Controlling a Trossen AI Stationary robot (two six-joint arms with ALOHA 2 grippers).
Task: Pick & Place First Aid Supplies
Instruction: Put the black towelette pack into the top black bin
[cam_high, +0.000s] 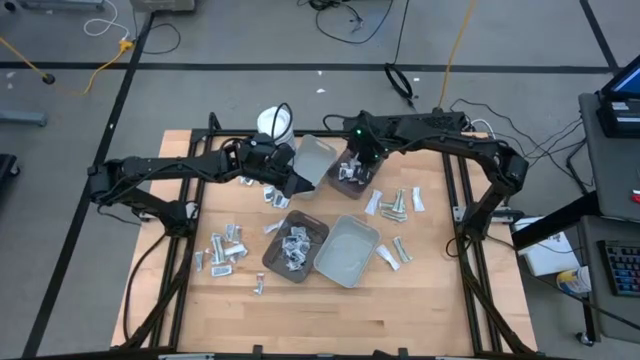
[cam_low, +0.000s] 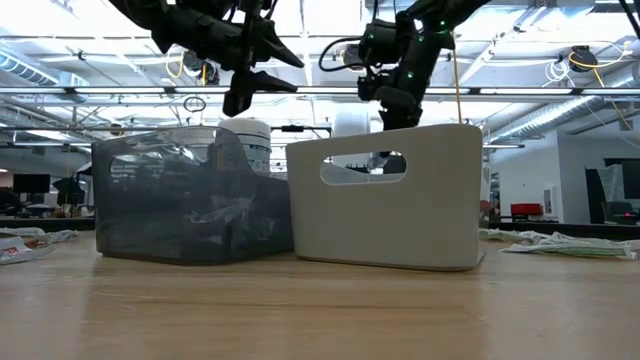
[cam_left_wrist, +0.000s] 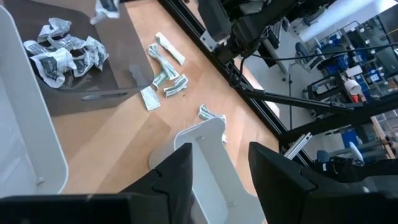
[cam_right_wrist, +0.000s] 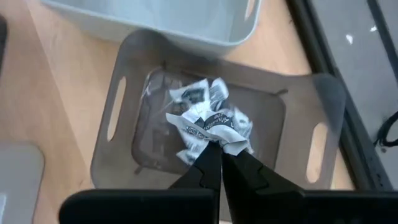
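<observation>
Packets (cam_right_wrist: 208, 124) are pinched in the right end effector's (cam_right_wrist: 219, 163) closed fingers.

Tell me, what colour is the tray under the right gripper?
Brown tray, see-through; clearest in the right wrist view.

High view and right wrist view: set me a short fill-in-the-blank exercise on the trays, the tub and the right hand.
1. The rectangular trays on the table number ___.
2. The right hand is over a brown tray of packets, with its fingers ___.
3. The white round tub stands nearer the ___ arm.

Missing words: four; shut; left
</observation>
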